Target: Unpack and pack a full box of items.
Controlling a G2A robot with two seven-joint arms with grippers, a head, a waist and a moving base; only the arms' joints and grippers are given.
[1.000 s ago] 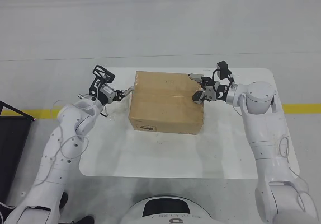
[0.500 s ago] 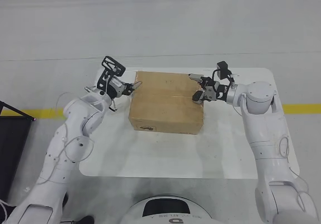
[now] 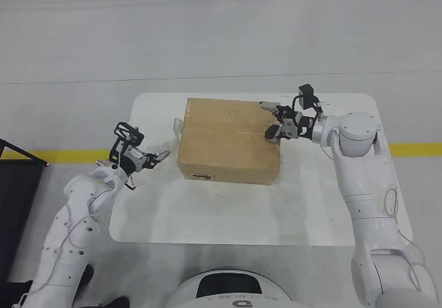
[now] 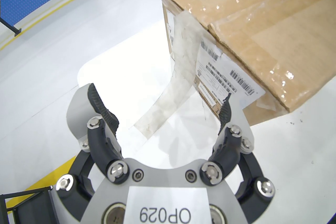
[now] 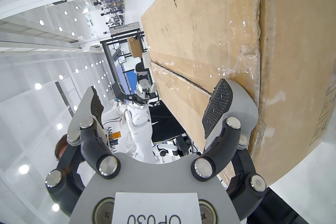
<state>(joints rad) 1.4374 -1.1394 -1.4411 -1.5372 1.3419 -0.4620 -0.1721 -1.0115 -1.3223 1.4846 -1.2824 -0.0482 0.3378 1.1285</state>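
Brown cardboard box (image 3: 229,150): stood closed, flaps taped, in the middle of the rounded white table (image 3: 205,223).
Clear tape strip (image 4: 183,51): hung loose, peeled from the labelled end.
Left gripper (image 4: 159,93): gaped wide, empty, near that strip.
Right gripper (image 5: 157,87): spread apart, one finger against the box top at the opposite end.
Risk: could tear the tape short or drag the box, if pulled askew.

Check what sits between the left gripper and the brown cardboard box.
In the left wrist view, a peeled strip of clear tape hangs off the brown cardboard box onto the white table, ahead of the open left gripper.
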